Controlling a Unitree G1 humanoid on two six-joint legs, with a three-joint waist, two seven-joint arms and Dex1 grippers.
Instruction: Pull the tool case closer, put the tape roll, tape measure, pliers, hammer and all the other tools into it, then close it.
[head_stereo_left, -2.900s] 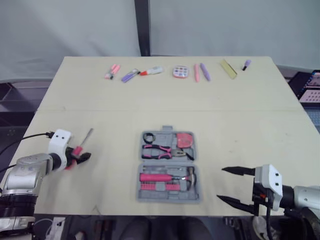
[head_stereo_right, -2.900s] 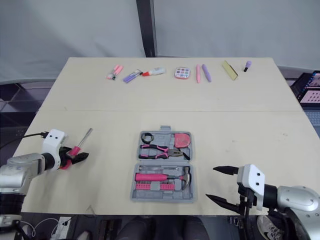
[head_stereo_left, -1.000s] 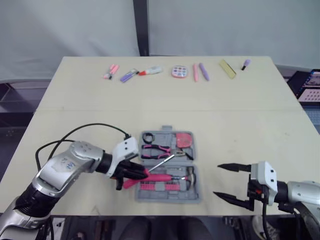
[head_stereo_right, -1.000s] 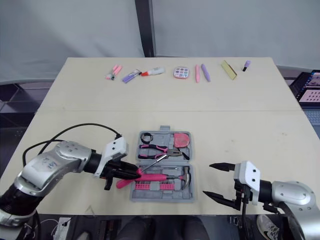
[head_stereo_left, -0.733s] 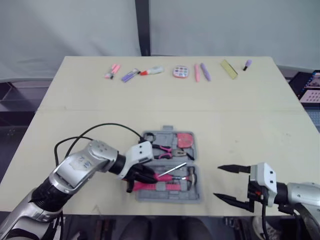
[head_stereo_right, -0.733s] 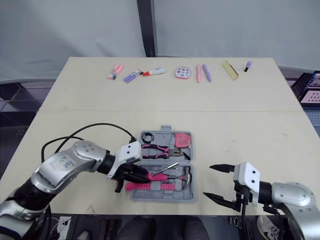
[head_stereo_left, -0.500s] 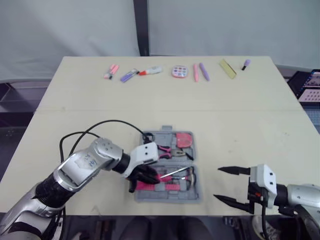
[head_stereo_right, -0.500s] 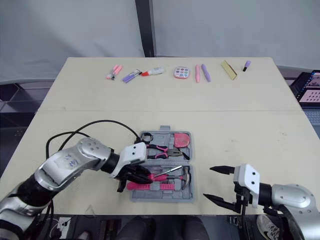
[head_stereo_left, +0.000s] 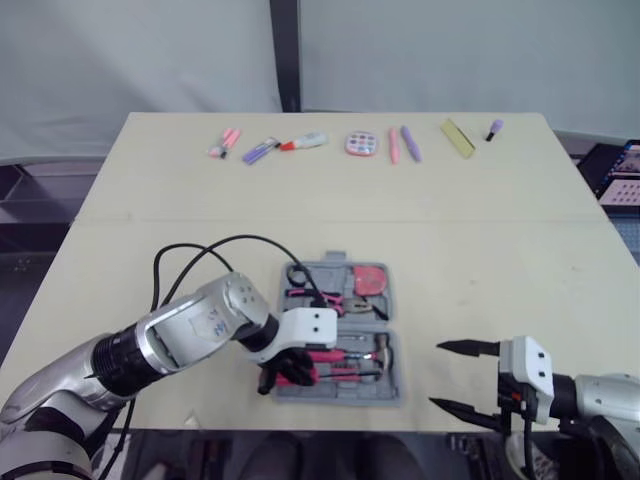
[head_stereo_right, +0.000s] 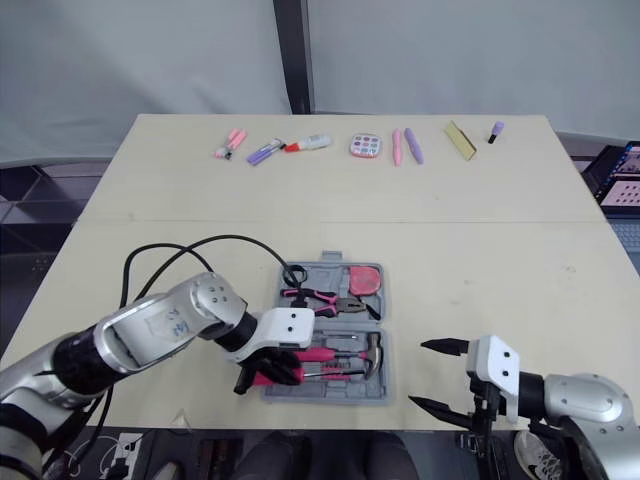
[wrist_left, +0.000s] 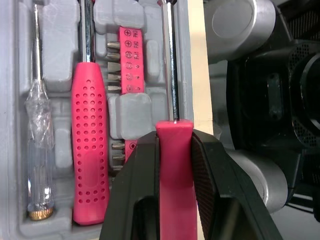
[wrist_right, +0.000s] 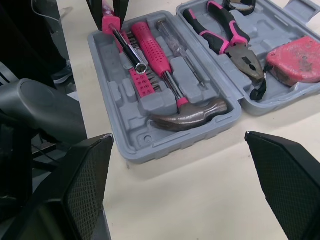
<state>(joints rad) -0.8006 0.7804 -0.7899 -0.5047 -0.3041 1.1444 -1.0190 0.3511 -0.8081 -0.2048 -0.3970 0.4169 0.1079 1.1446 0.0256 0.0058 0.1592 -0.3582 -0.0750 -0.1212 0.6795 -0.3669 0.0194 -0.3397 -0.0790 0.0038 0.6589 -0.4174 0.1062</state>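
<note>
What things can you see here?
table: one, beige, under everything
tool case: one, grey, open, near middle
tape roll: one, black, case's far-left corner
pliers: one, pink-black, case's far half
tape measure: one, pink, case's far-right corner
hammer: one, pink handle, case's near half
screwdriver: one, clear handle, beside hammer
bit strip: one, pink, case's near half
driver: one, pink handle, case's near-left corner
small items: about eight, pink, purple, yellow, far edge
left gripper: one, black fingers shut on driver
right gripper: one, black fingers open, near right

The tool case (wrist_right: 127, 142) is matt grey plastic; the hammer (wrist_right: 161, 66) has a glossy metal head.
</note>
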